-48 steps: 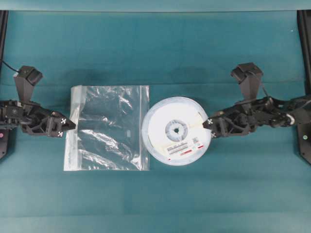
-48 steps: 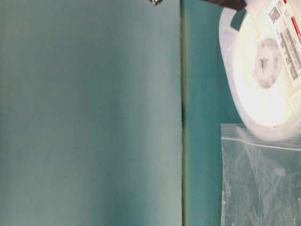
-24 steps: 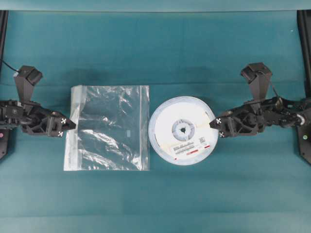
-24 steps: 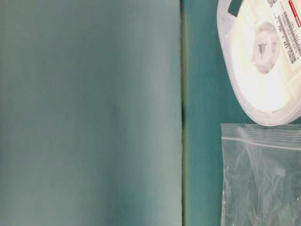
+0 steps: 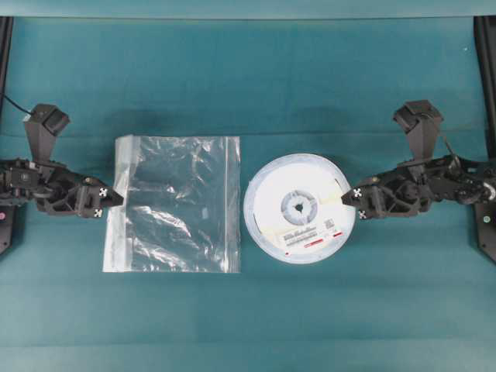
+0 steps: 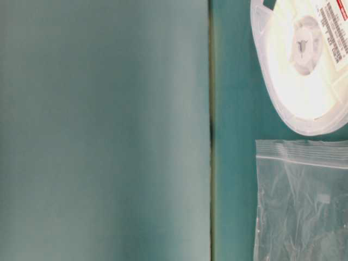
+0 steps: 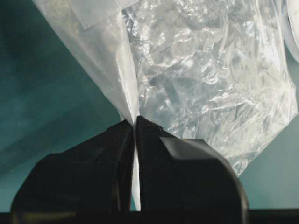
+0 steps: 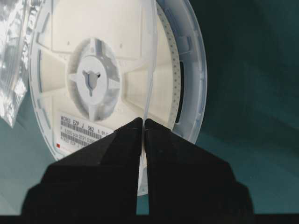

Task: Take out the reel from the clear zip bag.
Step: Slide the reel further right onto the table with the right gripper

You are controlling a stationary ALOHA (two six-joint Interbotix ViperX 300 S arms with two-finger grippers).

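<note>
Covering the whole counter (image 5: 256,70) is a smooth teal cloth, evenly lit, with a paler teal band along the top edge of the overhead view and dark upright rails at the far left and far right borders. In the table-level view a big pale teal panel fills the left half of the frame, meeting the darker teal surface at a thin dark seam just right of centre. Two task things lie on the cloth, one of each: one clear zip bag (image 5: 174,204), left of centre in the overhead view, flat and crinkled, its zip strip running down its right edge; and one reel (image 5: 300,208), just right of centre, fully outside the bag, a narrow strip of teal showing between the two. The reel's grey hub sits in the middle and its printed label with a red mark lies toward the lower right of the disc. There are two arms, one at each side of the frame. The left pincer (image 5: 116,198) is pressed together on the bag's left edge; the left wrist view shows the thin plastic caught between the two black tips, with the rest of the bag spreading up and to the right. The right pincer (image 5: 347,198) is pinching the reel's right rim; the right wrist view shows the pale translucent flange held edge-on between the black tips, with the hub and label at the left of that frame.
</note>
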